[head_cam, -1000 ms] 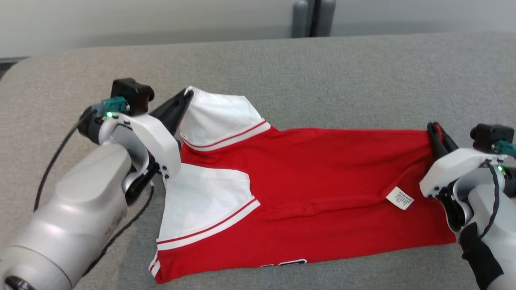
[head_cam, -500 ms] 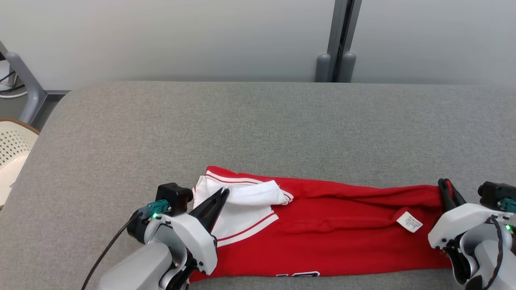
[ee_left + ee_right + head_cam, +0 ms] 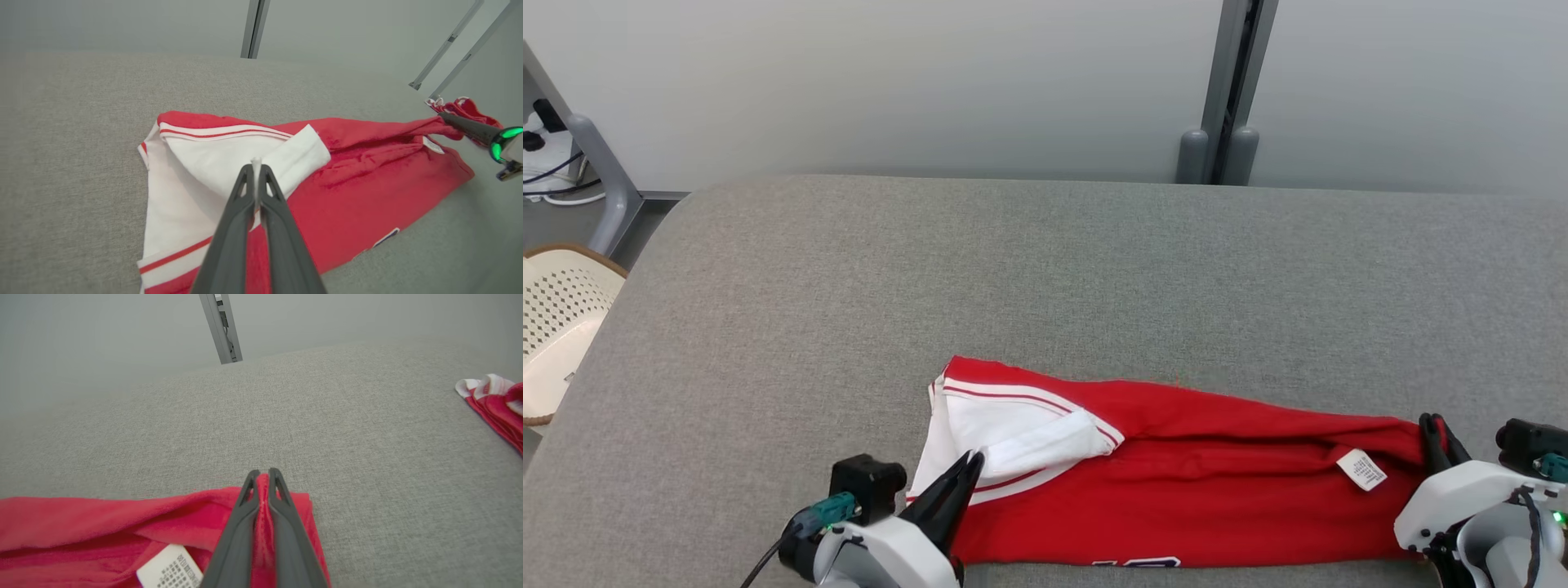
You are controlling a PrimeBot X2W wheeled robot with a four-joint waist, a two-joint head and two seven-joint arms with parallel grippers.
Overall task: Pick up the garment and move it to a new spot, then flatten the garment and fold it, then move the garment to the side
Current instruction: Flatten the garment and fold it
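Left pincer (image 3: 972,462) and right pincer (image 3: 1435,423) both clamped, one at each end of the garment (image 3: 1176,490).

The left pincer sits at the near left, its two dark fingers pressed together and pointing far and a little right, a sliver of white cloth caught at the tips. The white left wrist (image 3: 882,555) lies just behind it. The right pincer sits at the near right, fingers closed on a red fold and pointing far and slightly left, the white right wrist (image 3: 1445,498) behind it.

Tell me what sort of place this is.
Probably an indoor lab or test room: a wide grey fabric-covered table, plain pale walls with a metal post, and a perforated cream basket beside it.
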